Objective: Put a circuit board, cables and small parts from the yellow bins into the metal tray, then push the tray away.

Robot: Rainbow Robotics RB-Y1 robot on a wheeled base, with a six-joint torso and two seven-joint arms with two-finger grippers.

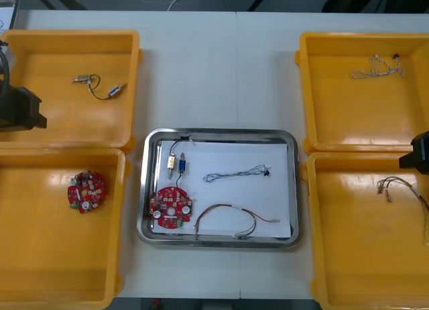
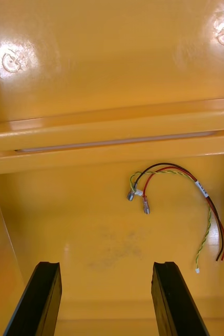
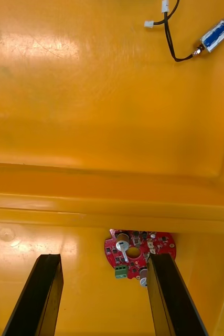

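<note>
Metal tray [image 1: 221, 132]: middle of the table, between the bins; shiny rim, white inside.
Tray contents: round red circuit board [image 1: 171, 207] in the near left corner; small metal part [image 1: 177, 164] on a black lead just beyond it; blue and white cable [image 1: 234, 172] mid-tray; red and yellow cable [image 1: 224, 219] along the near edge.
Left far bin [image 1: 40, 48]: black cable [image 1: 98, 86] with metal ends.
Left near bin [image 1: 40, 256]: second board [image 1: 86, 191].
Right far bin [image 1: 335, 109]: pale twisted cable [image 1: 377, 68].
Right near bin [image 1: 362, 256]: loose red and yellow wires [image 1: 395, 188].
Left gripper [image 3: 104, 294]: fingers wide apart, empty, over the left far bin, second board well away in the near bin.
Right gripper [image 2: 104, 299]: fingers spread, empty, over the right near bin, wires beyond them.
</note>
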